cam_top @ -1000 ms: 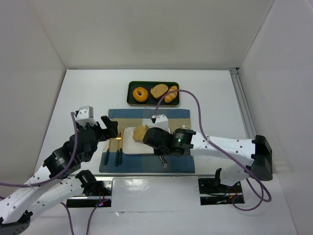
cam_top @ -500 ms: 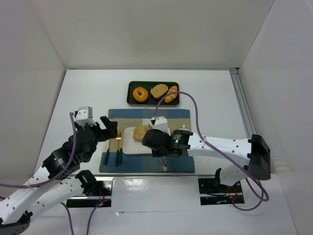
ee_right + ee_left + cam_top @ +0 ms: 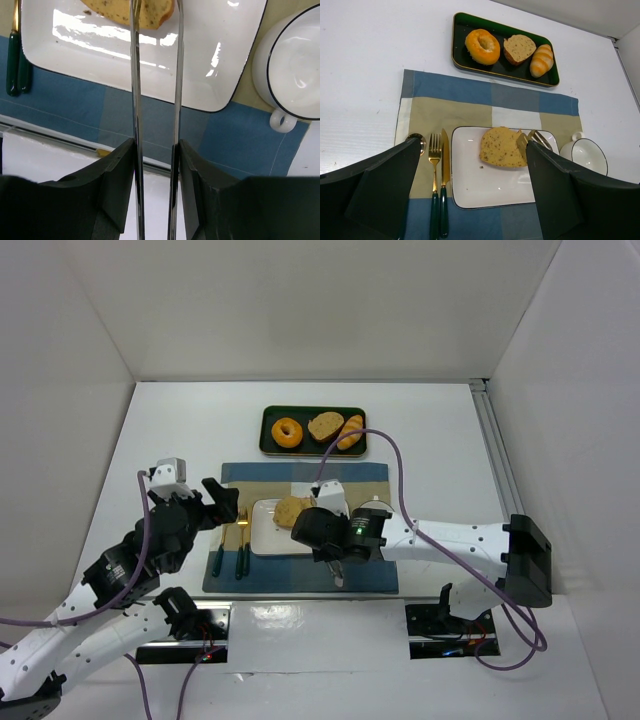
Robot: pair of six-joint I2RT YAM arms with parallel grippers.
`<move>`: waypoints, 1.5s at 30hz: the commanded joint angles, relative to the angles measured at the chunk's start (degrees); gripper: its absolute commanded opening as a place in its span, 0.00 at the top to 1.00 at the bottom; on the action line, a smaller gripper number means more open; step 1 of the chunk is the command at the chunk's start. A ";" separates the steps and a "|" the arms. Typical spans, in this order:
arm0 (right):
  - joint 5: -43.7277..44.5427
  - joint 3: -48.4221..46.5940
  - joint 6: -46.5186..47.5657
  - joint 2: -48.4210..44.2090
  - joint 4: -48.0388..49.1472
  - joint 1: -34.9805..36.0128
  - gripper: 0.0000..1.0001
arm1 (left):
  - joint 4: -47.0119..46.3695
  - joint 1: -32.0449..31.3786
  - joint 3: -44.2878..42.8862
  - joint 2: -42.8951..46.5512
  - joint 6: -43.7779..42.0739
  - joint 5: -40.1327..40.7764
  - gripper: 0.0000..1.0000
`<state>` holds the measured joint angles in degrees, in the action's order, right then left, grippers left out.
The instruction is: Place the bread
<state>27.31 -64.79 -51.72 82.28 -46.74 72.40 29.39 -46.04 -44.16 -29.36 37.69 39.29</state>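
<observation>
Comparing this moment with one second ago, the right arm has slid slightly to the left across the placemat [image 3: 450,90]. The bread [image 3: 502,146] now shows more of its cut face from above. The left arm's wrist has drawn slightly back toward the left wall.

The bread lies flat on the far half of the white plate [image 3: 485,192], roughly centred from left to right. The cutlery lies left of the plate and the cup [image 3: 295,65] lies right of it.

The right arm reaches in low from the right, with its forearm over the near part of the placemat. The right gripper [image 3: 155,150] is clamped on the tongs [image 3: 134,100], its fingers pressing both blades to a narrow gap. The blade tips reach the right edge of the bread. I cannot tell whether they pinch it.

The left arm is bent and raised left of the placemat. The left gripper [image 3: 226,500] has its fingers spread wide, holds nothing, and points toward the plate.
</observation>
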 commanded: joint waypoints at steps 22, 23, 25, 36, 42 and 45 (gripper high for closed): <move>13.90 -13.51 -0.49 -2.04 -8.37 -1.20 0.52 | -2.05 0.25 -1.01 -0.51 0.89 -0.53 0.00; 13.91 -13.52 -0.48 -1.43 -8.37 -1.21 0.52 | -2.05 0.25 -1.01 -0.52 0.89 -0.53 0.00; 13.91 -14.74 1.00 -1.42 -8.37 -4.35 0.52 | -2.05 0.25 -1.01 -0.52 0.89 -1.06 0.00; -1.81 -21.15 22.98 4.19 9.21 -38.10 0.56 | -2.05 0.25 0.04 1.33 0.89 -1.58 0.00; -8.58 -24.77 26.23 14.13 14.73 -49.80 0.56 | -2.05 0.25 0.04 0.81 0.89 -2.98 0.00; -11.22 -23.45 26.24 17.90 17.12 -54.02 0.57 | -2.58 0.25 -0.48 0.80 0.89 -3.60 0.00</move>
<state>20.21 -87.74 -27.81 98.00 -35.16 21.47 29.15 -46.04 -44.14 -28.67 37.95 36.71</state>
